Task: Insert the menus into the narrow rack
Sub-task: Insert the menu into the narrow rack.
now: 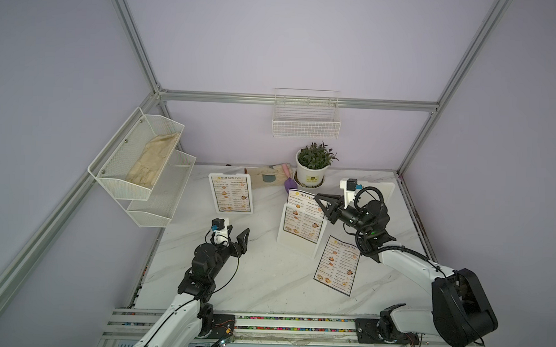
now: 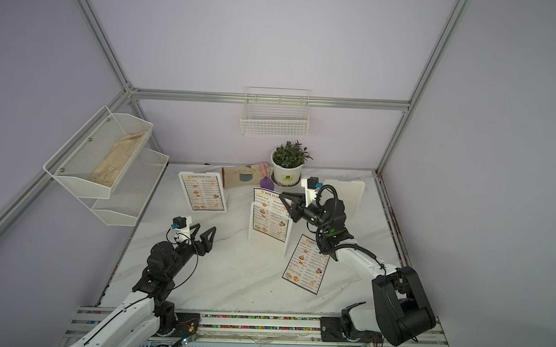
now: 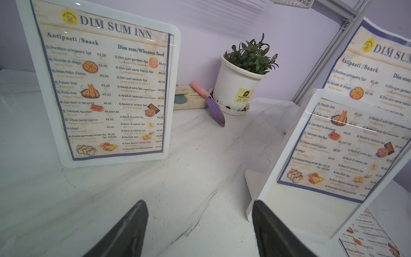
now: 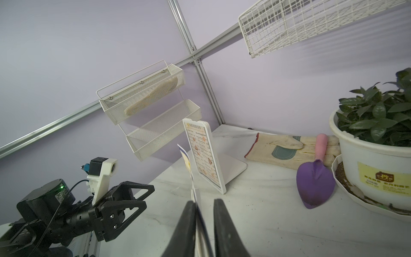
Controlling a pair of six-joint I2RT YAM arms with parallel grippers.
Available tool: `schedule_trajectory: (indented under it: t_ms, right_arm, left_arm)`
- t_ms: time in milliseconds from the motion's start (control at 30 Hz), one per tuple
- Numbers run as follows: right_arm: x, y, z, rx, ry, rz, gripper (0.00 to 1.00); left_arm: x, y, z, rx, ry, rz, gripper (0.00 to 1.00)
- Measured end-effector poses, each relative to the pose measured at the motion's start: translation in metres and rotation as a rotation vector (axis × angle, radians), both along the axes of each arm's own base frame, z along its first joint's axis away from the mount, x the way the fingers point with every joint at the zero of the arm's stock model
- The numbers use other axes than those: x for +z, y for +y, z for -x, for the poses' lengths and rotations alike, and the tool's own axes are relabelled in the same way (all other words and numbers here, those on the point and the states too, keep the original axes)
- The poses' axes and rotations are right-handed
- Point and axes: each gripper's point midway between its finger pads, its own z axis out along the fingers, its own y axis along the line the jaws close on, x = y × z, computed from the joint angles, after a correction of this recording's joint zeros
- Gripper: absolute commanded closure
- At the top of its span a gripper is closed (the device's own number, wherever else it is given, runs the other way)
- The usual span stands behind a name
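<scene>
The left gripper [image 2: 206, 229] hangs nearest above the table [image 1: 249, 276], its fingers spread wide and holding nothing. Just on the near side of the right gripper [image 1: 320, 203], a flat menu [image 1: 337, 266] lies on the table beside that arm. The right gripper is at the side edge of a second menu [image 1: 301, 199], which stands partly down in the middle rack [image 1: 291, 244] with its top sticking out. The gripper has released it: the sheet leans on one finger, with a gap to the other. Beyond the left gripper, a third menu [image 1: 231, 194] sits fully inside a far rack [image 3: 174, 93]. Behind the right gripper stands an empty rack [image 1: 382, 191]. Farther back are a plant [image 1: 314, 164], trowel [image 1: 290, 183] and glove [image 1: 267, 177].
</scene>
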Motion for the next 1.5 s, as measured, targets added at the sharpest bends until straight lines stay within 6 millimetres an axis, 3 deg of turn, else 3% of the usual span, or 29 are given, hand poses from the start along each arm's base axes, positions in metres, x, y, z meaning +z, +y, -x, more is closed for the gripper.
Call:
schedule_trajectory:
  t_ms: [233, 400, 733, 900, 1133, 1333, 1500]
  right_arm:
    - [0.016, -0.003, 0.004, -0.008, -0.04, -0.007, 1.0]
    - [0.012, -0.003, 0.005, -0.008, -0.032, -0.008, 1.0]
    - [-0.02, -0.006, 0.01, -0.017, 0.037, 0.004, 1.0]
    - [-0.011, -0.009, 0.014, -0.023, 0.023, -0.004, 0.93]
    - [0.023, -0.016, 0.022, -0.051, -0.049, -0.025, 0.88]
    - [0.016, -0.015, 0.019, -0.054, -0.026, -0.014, 0.98]
    - [0.007, -0.014, 0.016, -0.051, -0.002, -0.003, 1.0]
  left_arm:
    - [0.0, 0.0, 0.0, 0.0, 0.0, 0.0, 0.25]
    - [0.0, 0.0, 0.0, 0.0, 0.0, 0.0, 0.25]
    - [0.0, 0.0, 0.0, -0.001, 0.0, 0.0, 0.25]
    - [0.0, 0.0, 0.0, -0.001, 0.0, 0.0, 0.25]
    - [0.0, 0.0, 0.0, -0.001, -0.001, 0.0, 0.25]
    - [0.0, 0.0, 0.0, -0.001, -0.001, 0.0, 0.25]
    - [0.0, 0.0, 0.0, -0.001, -0.002, 0.0, 0.25]
